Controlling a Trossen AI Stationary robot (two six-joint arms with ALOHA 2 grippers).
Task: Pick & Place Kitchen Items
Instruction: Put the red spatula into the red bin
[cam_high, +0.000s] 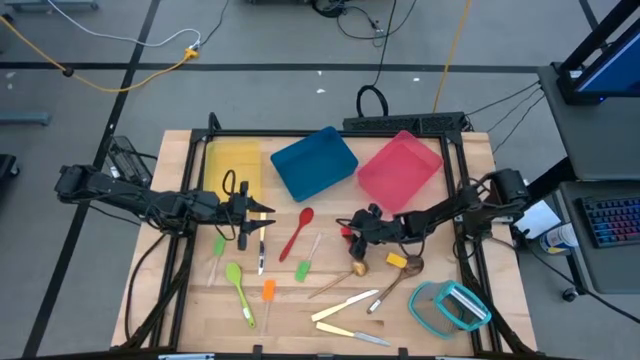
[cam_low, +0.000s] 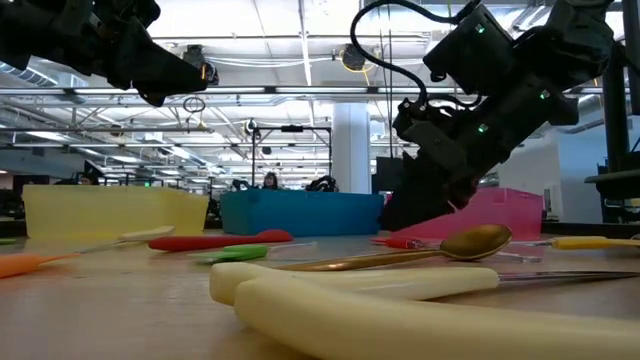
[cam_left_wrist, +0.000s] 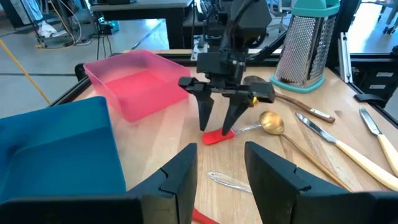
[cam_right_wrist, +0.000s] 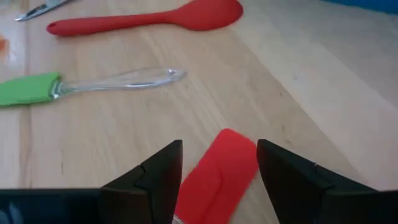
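The right pincer (cam_left_wrist: 219, 124) stands low over the wooden desk (cam_high: 300, 320), jaws spread and empty, straddling a small flat red spatula head (cam_right_wrist: 217, 171) that lies on the boards between its fingers. To take it cleanly, I'd say it should sink until the tips nearly meet the wood, centre on the blade, then close across its narrow width, since so thin a piece could slip out sideways.

Just beside lie a gold metal spoon (cam_left_wrist: 272, 122) and, nearer the pincer's other side, a clear-handled utensil with a green head (cam_right_wrist: 28, 88) and a long red silicone spoon (cam_right_wrist: 149, 18); none blocks the approach. The pink tray (cam_high: 400, 167) sits close behind.

The left pincer (cam_high: 252, 212) hovers parted and empty near the yellow tray (cam_high: 232, 160).
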